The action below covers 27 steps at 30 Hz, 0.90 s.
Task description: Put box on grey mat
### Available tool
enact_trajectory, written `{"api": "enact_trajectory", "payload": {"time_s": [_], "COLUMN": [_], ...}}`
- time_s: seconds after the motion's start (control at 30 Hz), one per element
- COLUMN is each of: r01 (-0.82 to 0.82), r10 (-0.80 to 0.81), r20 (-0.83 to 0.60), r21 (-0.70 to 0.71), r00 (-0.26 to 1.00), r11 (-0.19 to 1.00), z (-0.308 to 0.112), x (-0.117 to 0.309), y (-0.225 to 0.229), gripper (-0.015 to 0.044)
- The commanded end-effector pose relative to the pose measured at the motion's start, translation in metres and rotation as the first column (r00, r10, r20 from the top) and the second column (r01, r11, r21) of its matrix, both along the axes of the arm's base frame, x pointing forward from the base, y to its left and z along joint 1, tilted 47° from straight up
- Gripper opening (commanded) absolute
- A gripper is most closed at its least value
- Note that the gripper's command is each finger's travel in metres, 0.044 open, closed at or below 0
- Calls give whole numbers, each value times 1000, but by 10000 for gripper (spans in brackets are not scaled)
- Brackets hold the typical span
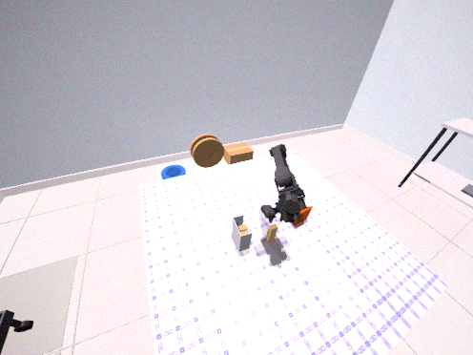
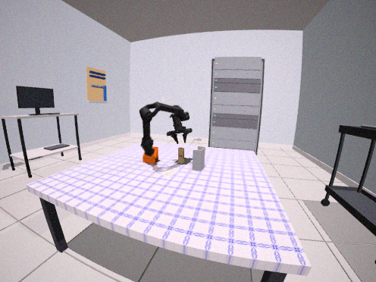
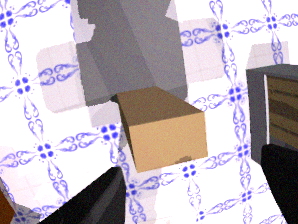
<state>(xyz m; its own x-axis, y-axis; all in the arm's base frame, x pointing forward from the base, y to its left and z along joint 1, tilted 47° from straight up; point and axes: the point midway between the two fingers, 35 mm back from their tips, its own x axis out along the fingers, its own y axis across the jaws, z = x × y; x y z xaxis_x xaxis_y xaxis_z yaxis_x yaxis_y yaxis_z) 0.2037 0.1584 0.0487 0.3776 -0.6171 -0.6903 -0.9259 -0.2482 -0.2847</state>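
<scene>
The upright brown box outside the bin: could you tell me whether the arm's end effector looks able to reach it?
Probably yes: the open end effector hangs above the upright brown box, and nothing visible stands between them.

The jointed arm (image 1: 284, 176) (image 2: 146, 126) is finished in black throughout, with rounded joints, slender links and dark, tapered gripper fingers (image 1: 268, 211) (image 2: 185, 138).
</scene>
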Motion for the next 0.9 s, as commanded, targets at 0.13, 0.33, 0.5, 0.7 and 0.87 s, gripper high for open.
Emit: {"api": "enact_trajectory", "payload": {"time_s": [0.13,0.33,0.5,0.7,0.87], "r01": [1,-12,-36,-62,-51], "r10": [-1,13,40,71,66], "r20": [4,-13,-32,-42,-68], "r21": [5,54,125,188,213], "r00": [1000,1000,999,997,995], "r11": [1000,998,991,980,976], "z": [16,18,20,22,21], "x": [-6,-5,-4,-4,-3], "y": [14,13,12,12,9], "gripper": [440,440,440,440,440]}}
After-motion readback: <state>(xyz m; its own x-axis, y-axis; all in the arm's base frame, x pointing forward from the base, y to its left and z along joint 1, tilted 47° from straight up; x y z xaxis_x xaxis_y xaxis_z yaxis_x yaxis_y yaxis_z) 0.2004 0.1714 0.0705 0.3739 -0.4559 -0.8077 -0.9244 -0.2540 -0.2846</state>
